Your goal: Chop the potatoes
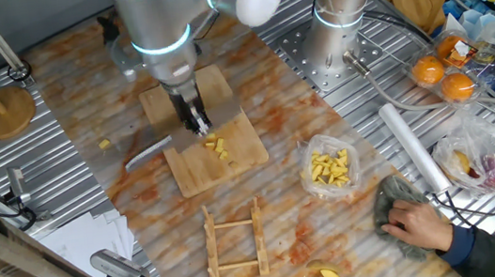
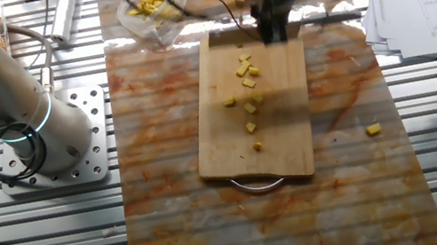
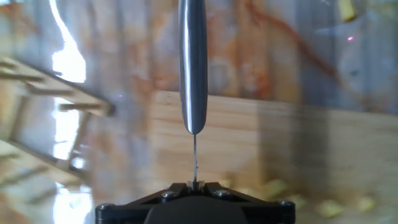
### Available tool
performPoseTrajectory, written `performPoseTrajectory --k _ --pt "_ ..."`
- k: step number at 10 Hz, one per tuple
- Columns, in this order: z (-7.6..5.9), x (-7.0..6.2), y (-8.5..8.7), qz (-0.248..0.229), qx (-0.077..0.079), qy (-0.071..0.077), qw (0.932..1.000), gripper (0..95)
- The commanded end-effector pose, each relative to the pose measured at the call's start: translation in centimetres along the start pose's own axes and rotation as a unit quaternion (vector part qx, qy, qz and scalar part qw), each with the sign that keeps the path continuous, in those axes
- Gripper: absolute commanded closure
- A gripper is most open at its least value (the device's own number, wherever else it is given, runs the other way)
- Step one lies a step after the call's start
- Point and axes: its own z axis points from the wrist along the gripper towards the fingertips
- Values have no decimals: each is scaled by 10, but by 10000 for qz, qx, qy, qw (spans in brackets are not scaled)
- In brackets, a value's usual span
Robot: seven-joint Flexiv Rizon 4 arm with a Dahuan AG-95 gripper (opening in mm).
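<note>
Your counter (image 2: 160,151) carries a wooden cutting board (image 2: 226,139) with yellow potato bits (image 2: 247,90) scattered down its middle. Your end effector (image 1: 197,124), clamped together on a knife (image 3: 193,68), hangs over the board's edge. One stray bit (image 2: 373,129) lies off the board; another hard chop may fling more.

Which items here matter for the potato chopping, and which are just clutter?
Job: potato bits on the cutting board; stray bit off it; knife in the gripper.
Lying about: bagged yellow pieces, wooden rack, oranges.
</note>
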Motion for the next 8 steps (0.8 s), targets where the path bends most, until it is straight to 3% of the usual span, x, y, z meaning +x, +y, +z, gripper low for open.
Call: performPoseTrajectory --k 1,4,8 --pt "-2 -1 60 900 163 61 9958 950" --pt "8 -3 104 897 130 -80 9958 950" --pt "8 -5 111 586 361 -15 9976 950"
